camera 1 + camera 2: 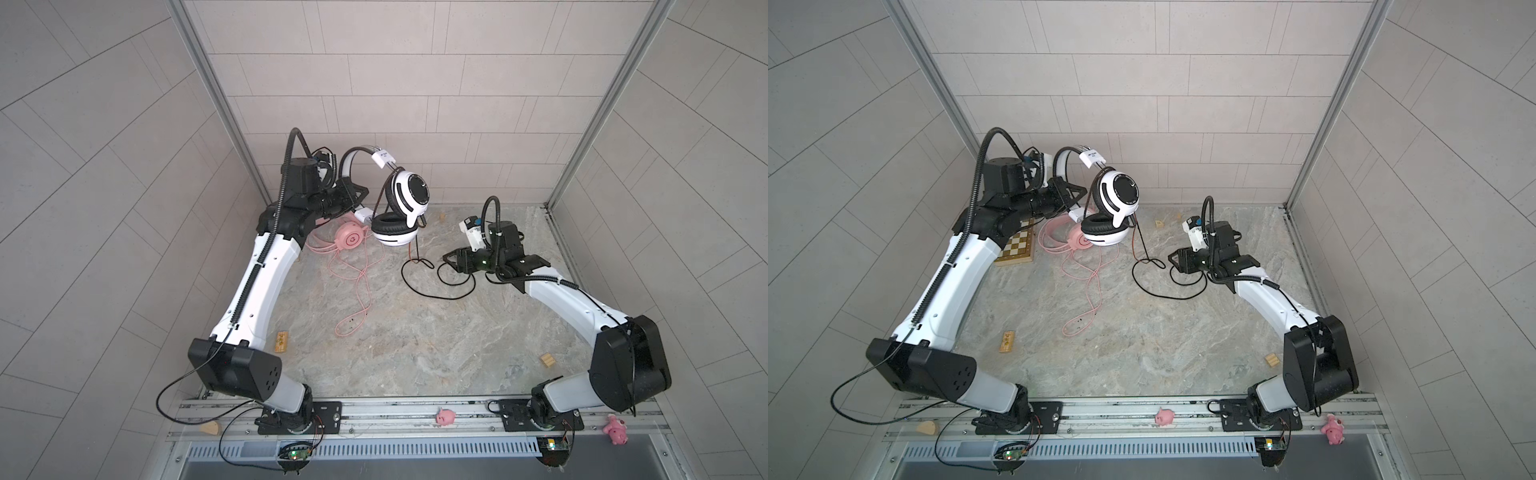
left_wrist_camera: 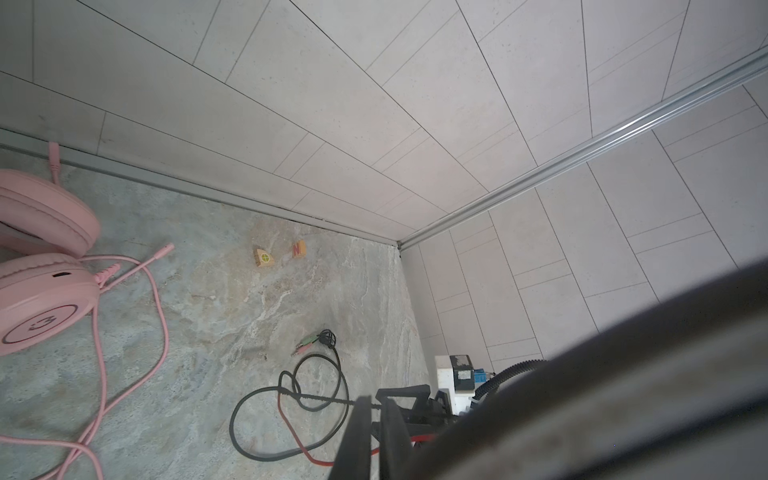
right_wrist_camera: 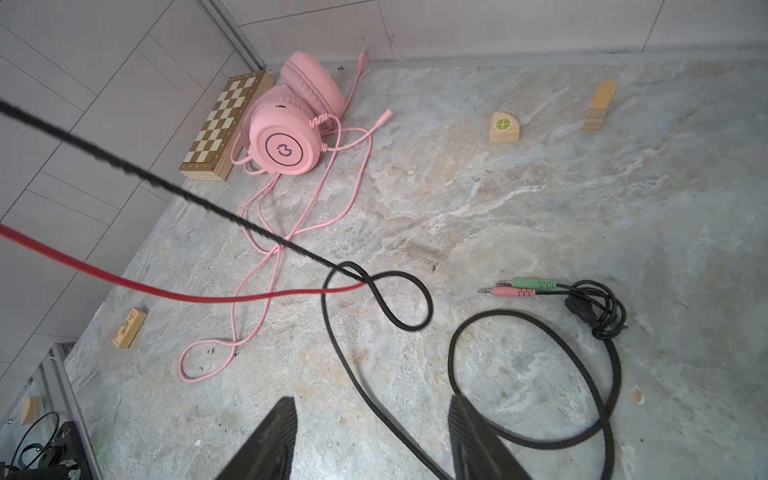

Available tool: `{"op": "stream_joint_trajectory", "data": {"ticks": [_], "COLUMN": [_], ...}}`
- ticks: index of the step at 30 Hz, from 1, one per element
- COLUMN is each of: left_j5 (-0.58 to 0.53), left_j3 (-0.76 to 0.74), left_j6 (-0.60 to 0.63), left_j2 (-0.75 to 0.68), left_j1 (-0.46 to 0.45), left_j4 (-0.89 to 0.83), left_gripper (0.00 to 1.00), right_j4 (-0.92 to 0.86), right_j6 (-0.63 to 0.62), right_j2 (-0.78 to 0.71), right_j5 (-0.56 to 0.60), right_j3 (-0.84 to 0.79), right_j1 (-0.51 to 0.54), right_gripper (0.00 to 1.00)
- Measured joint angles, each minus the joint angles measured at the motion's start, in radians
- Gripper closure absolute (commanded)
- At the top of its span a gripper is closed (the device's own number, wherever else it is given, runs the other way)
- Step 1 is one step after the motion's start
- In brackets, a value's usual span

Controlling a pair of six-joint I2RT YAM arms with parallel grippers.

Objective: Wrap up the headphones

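Holding the white headphones (image 1: 409,193) aloft by the headband in the left hand (image 1: 359,194), clamped tight. Straddling the loose black cable (image 3: 536,446) with the right hand (image 3: 372,401), jaws apart, low over the desk (image 1: 415,340). Under the raised pair, beside a chessboard (image 1: 1017,247): the pink headphones (image 1: 349,240), cord sprawled. Around: wooden blocks (image 3: 505,129).

The near half of the table (image 1: 415,357) is open except for small wooden blocks (image 1: 281,341) at its sides, while loose loops of pink cable (image 3: 233,320) and black cable (image 3: 602,311) obstruct the middle.
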Motion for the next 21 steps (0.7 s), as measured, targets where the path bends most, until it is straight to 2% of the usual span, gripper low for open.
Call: {"op": "stream_joint_trajectory", "data": {"ticks": [1, 3, 4, 8, 13, 21], "left_j5": [-0.002, -0.001, 0.000, 0.000, 0.003, 0.003], "left_j3": [0.000, 0.001, 0.003, 0.003, 0.003, 0.003], "left_j6": [-0.004, -0.011, -0.012, -0.023, -0.032, -0.035], "left_j2": [0.000, 0.000, 0.000, 0.000, 0.000, -0.002], "left_j1": [0.002, 0.001, 0.000, 0.000, 0.000, -0.013], "left_j4": [0.000, 0.000, 0.000, 0.000, -0.001, -0.016], "left_gripper": [1.00, 1.00, 1.00, 1.00, 1.00, 1.00], "right_j4": [0.011, 0.040, 0.051, 0.109, 0.262, 0.441], "right_j6": [-0.006, -0.017, -0.019, -0.025, -0.002, 0.070], "right_j2": [0.004, 0.014, 0.025, 0.055, 0.063, 0.143], "right_j5": [-0.019, -0.040, -0.043, -0.034, 0.015, 0.092], "right_j3": [-0.014, -0.041, -0.051, -0.060, -0.074, -0.035], "right_j1": [0.002, 0.018, 0.038, 0.132, 0.227, 0.243], "right_gripper": [0.16, 0.10, 0.01, 0.01, 0.01, 0.01]}}
